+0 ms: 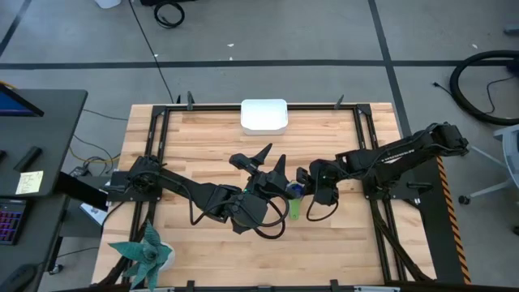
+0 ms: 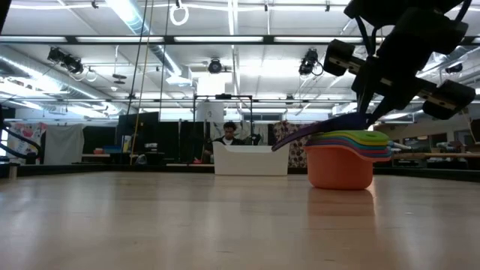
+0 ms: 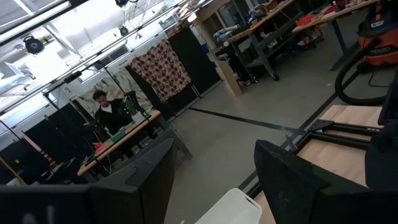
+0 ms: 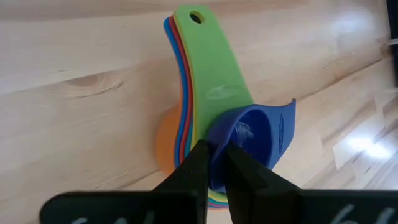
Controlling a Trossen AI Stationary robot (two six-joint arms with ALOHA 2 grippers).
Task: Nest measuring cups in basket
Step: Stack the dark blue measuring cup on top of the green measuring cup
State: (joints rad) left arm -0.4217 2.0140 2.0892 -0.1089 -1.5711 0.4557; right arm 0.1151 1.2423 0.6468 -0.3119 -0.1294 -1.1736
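Right gripper, jaws clamped on the rim of the small dark blue plastic cup, sets it into the nested stack of coloured plastic measuring cups mid-table, well short of the far white plastic basket; left gripper waits beside, jaws apart; next probably release, then move the stack to the basket.

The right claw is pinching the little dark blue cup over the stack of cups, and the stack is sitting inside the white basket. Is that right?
Not quite. The stack of cups sits on the bare wooden table, not inside the white basket, which stands apart near the table's far edge, as the high view shows. The rest holds: the right claw pinches the little dark blue cup over the stack.
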